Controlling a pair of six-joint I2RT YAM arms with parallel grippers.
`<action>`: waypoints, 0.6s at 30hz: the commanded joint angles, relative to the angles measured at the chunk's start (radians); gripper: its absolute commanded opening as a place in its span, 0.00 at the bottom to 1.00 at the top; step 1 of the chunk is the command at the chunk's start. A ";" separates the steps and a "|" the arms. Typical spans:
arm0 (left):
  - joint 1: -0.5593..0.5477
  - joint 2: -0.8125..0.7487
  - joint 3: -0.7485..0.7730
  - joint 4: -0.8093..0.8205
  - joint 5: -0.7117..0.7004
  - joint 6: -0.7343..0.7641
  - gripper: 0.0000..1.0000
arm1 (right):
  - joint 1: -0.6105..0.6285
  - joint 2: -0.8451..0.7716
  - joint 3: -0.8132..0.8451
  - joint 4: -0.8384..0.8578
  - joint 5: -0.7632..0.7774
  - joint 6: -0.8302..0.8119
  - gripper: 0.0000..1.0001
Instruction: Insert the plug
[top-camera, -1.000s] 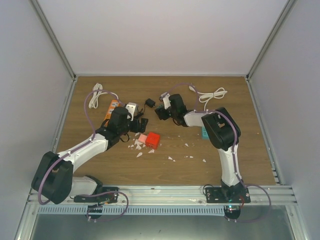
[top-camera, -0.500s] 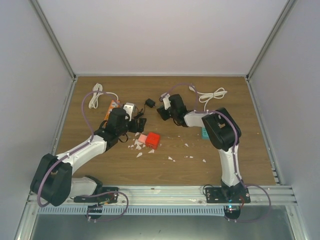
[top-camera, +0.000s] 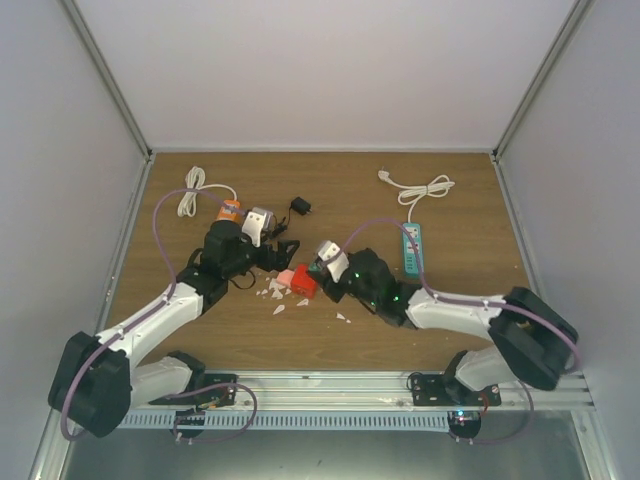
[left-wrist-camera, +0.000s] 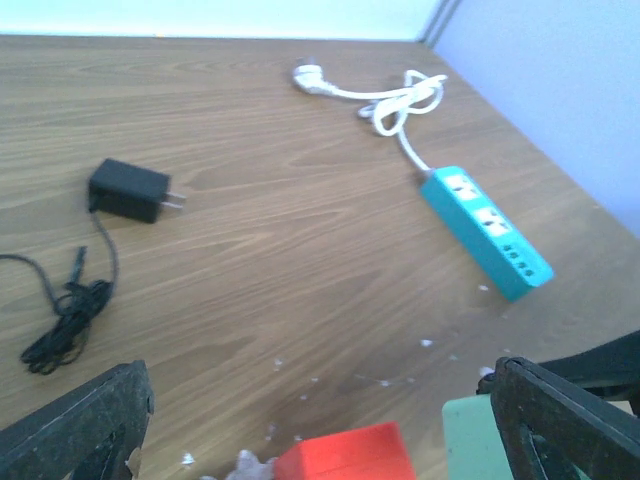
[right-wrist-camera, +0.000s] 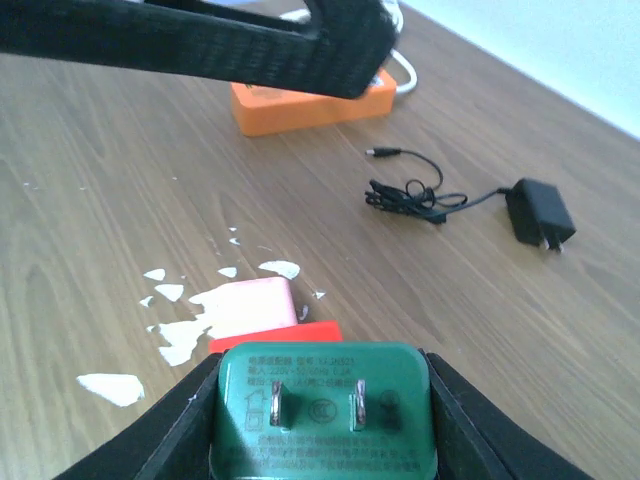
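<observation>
My right gripper (right-wrist-camera: 322, 425) is shut on a green two-prong plug (right-wrist-camera: 322, 410), prongs facing the camera, held well above the table over a red block (right-wrist-camera: 275, 338). From above, the right gripper (top-camera: 318, 272) sits mid-table beside that red block (top-camera: 304, 283). The teal power strip (top-camera: 411, 250) lies to the right, with its white cable (top-camera: 425, 188) coiled behind. My left gripper (top-camera: 283, 250) stands open just left of the right one; in its wrist view the green plug (left-wrist-camera: 480, 440) shows by its right finger, and the power strip (left-wrist-camera: 485, 232) lies farther off.
A black adapter (top-camera: 299, 206) with a thin cord lies behind the grippers. An orange power strip (top-camera: 230, 210) and a white cable (top-camera: 192, 190) sit at the back left. A pink block (top-camera: 286, 276) and white scraps (top-camera: 272, 292) lie by the red block.
The right arm has swung from the back middle over to the red block, and its jaws have shut on the green plug. The left gripper shifted slightly and stayed open.
</observation>
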 joint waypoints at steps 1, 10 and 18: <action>-0.006 -0.060 -0.032 0.095 0.187 0.015 0.95 | 0.078 -0.134 -0.088 0.059 0.153 -0.049 0.26; -0.081 -0.045 -0.020 0.092 0.328 0.067 0.94 | 0.192 -0.251 -0.117 -0.012 0.333 -0.033 0.25; -0.158 0.022 0.026 0.047 0.231 0.106 0.92 | 0.253 -0.221 -0.084 -0.067 0.415 -0.028 0.24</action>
